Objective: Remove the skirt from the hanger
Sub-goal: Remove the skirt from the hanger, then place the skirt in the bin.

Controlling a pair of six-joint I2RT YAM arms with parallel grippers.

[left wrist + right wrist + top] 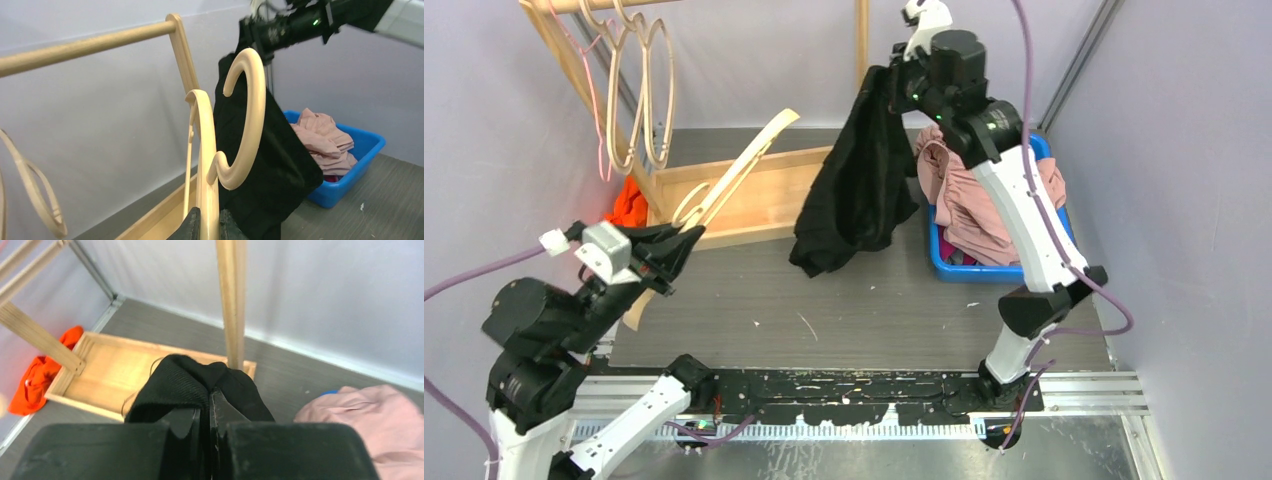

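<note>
Skirt (pixel 854 190), black, hangs bunched from the right gripper (pixel 896 88) at 12 o'clock of the table (pixel 874 310). Its lower end droops to near the tabletop; cannot tell if it touches. In the right wrist view the right gripper (pixel 210 402) has its fingers pressed together on a fold of the skirt (pixel 180 377), with fabric humped up over the tips.

Left gripper (pixel 679 248) is at 9 o'clock, clamped on the middle of a wooden hanger (pixel 744 165) that slants up toward 1 o'clock. In the top view the hanger and skirt are apart, the skirt just to its 3 o'clock side. In the left wrist view the left gripper (pixel 206 227) has its fingers (pixel 190 226) tight on both sides of the hanger (pixel 247 115), curled hook end up, with the skirt (pixel 280 165) behind it.

Blue bin (pixel 944 258) sits at 2 o'clock, just beside the skirt, with pink clothes (pixel 974 205) piled in it. Wooden rack base (pixel 759 200) lies at 11 o'clock, behind the skirt. Spare hangers (pixel 639 90) hang on the rail at 10 o'clock. Orange cloth (pixel 629 205) lies at 9 to 10 o'clock, against the rack leg. Rack post (pixel 232 300) stands upright right behind the clamped fold.
</note>
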